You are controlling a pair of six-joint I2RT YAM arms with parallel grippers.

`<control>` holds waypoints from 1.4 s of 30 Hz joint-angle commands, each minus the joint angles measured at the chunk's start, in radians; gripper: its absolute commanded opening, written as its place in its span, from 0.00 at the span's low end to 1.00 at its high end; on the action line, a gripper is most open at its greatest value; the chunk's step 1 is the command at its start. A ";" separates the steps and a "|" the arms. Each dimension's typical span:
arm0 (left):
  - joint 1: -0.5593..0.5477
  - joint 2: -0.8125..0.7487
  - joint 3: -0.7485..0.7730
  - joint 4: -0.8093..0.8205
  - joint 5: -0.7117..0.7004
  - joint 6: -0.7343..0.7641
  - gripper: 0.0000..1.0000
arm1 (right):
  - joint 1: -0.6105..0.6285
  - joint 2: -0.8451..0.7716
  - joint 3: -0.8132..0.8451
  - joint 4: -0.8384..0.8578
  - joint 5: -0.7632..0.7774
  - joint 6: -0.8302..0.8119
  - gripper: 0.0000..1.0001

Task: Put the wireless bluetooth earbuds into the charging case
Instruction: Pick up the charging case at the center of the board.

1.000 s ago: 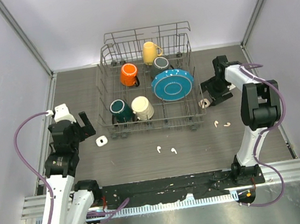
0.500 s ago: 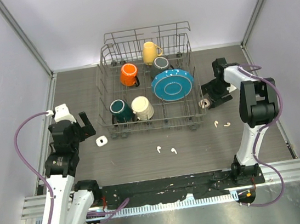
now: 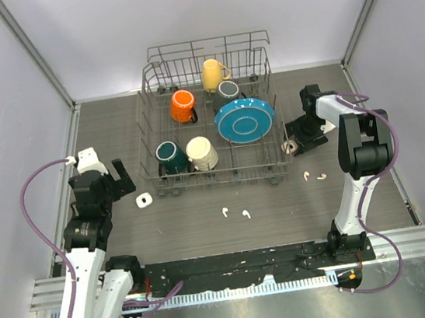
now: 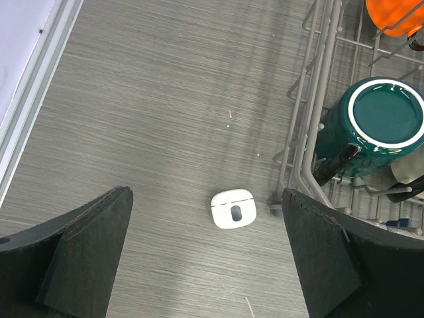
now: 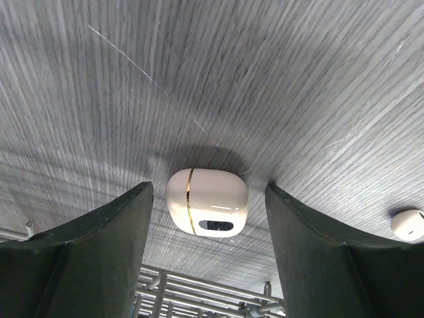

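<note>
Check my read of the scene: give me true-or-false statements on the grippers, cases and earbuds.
1. The right gripper straddles a charging case, jaws apart. True.
2. That case's lid stands open. False: it is shut.
3. Four earbuds lie loose on the table. True.
4. The left gripper holds an earbud. False: it is open and empty.

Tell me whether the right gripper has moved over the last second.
Yes, slightly: the right gripper has come down toward the table, still straddling the white case.
</note>
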 commanded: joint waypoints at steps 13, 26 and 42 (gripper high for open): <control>-0.001 -0.008 -0.002 0.039 -0.010 0.018 1.00 | 0.002 -0.022 -0.072 0.063 0.014 0.043 0.52; -0.001 -0.099 0.036 -0.023 -0.056 -0.104 1.00 | -0.058 -0.224 -0.176 0.181 -0.036 -0.010 0.01; -0.001 -0.140 0.185 -0.077 0.387 -0.229 1.00 | -0.227 -0.799 -0.310 0.235 -0.234 -0.075 0.01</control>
